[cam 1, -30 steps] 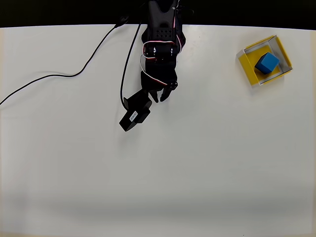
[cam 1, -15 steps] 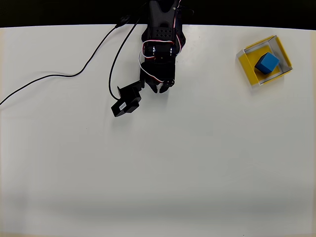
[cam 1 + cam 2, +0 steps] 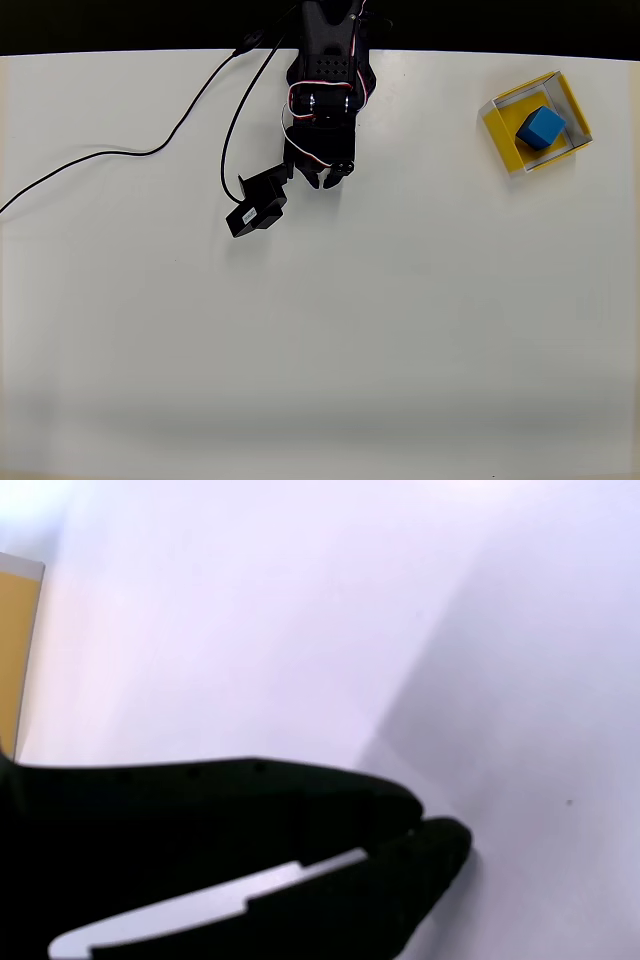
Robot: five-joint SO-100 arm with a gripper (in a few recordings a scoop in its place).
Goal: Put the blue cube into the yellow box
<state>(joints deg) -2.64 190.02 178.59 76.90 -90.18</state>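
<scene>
text: none legible | only marking: small white label on black camera module (image 3: 255,209) in overhead view | print too small to read

Your arm (image 3: 322,95): all black, red-white wires looped at wrist, black cable (image 3: 120,150) trailing; black gripper (image 3: 327,180), boxy camera (image 3: 256,204), white label.

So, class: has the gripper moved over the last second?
Yes. The gripper has drawn back toward the arm's base at the table's top edge.
</scene>
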